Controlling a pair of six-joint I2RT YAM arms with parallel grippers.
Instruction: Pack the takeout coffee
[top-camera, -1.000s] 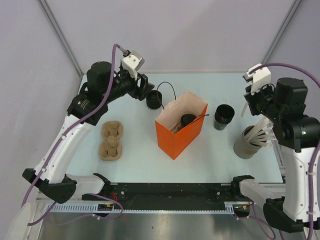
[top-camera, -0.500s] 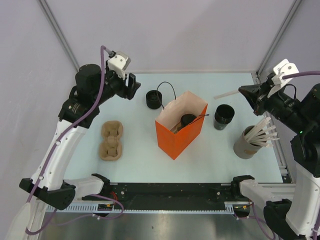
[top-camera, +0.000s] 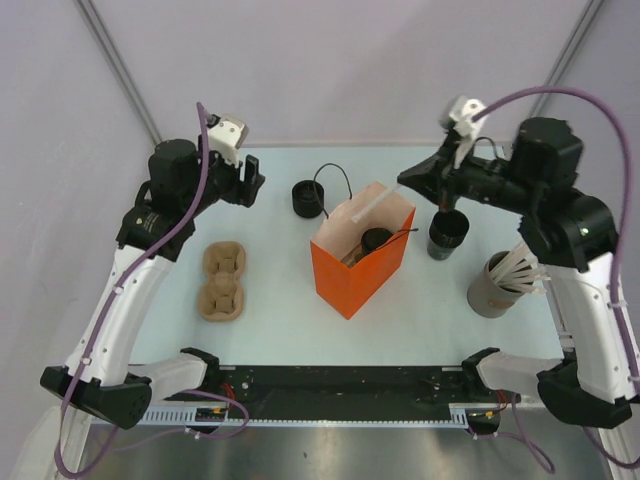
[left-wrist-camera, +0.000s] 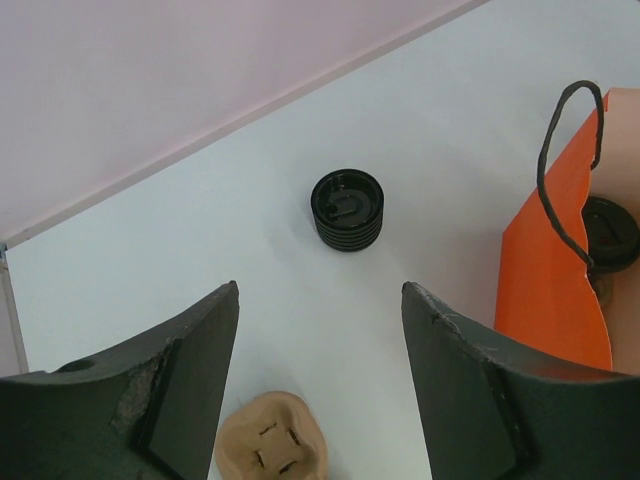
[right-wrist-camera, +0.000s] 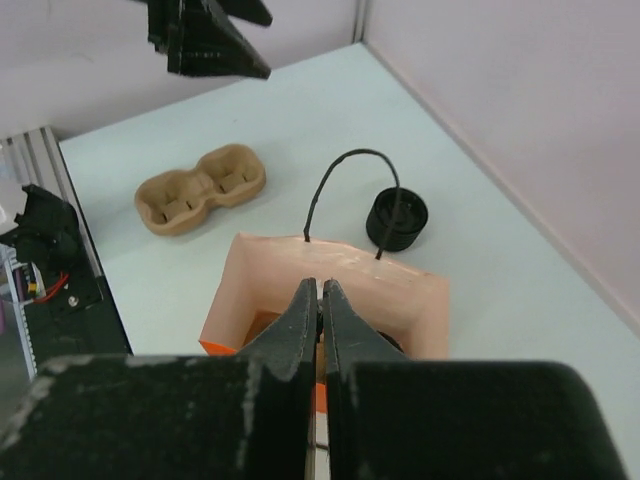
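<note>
- Right gripper (right-wrist-camera: 320, 295), clamped on white stick (top-camera: 378, 199) above orange bag (top-camera: 355, 275): risks snagging handle (right-wrist-camera: 352, 153), toppling bag.
- Left gripper (left-wrist-camera: 320, 290), jaws apart, far left: risks knocking stack of black lids on surface just left of bag.

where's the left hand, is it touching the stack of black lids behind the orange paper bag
Apart. The top external view shows bare table between the open left hand and the stack of black lids.
</note>
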